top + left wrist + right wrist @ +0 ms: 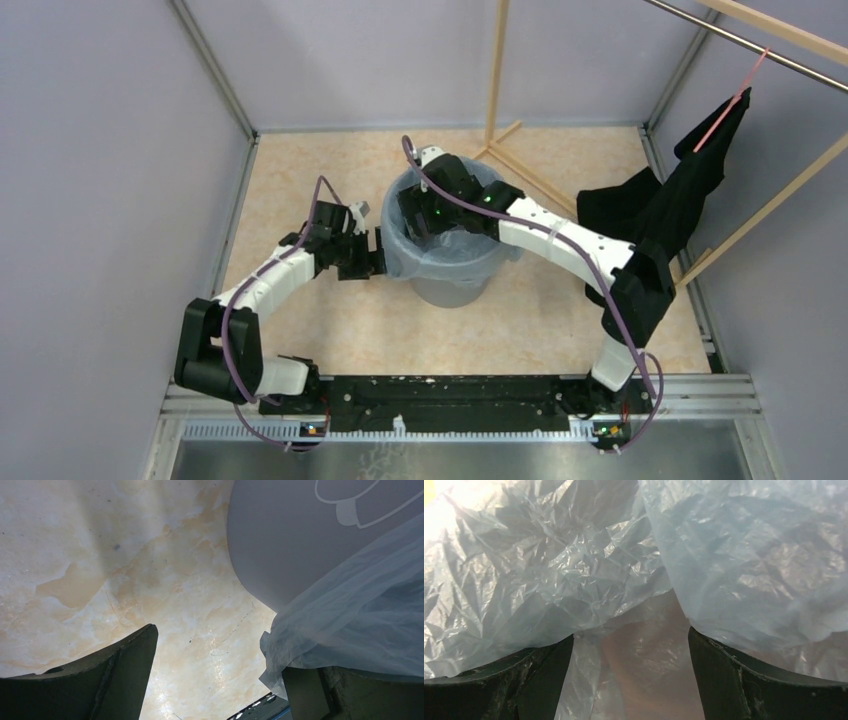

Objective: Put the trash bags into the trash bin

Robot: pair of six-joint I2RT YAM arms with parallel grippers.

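The grey trash bin stands in the middle of the floor. The light-blue trash bag lines its mouth and hangs over the rim. My right gripper is down inside the bin mouth. In the right wrist view it is open, with crinkled bag film all around and between the fingers. My left gripper is at the bin's left side, just outside. In the left wrist view it is open, with bare floor between the jaws. The bag's hem drapes onto the right finger, below the bin wall.
A black cloth garment hangs from a pink hanger on a rail at the right, close to my right arm. A wooden frame stands behind the bin. Grey walls enclose the beige floor on three sides.
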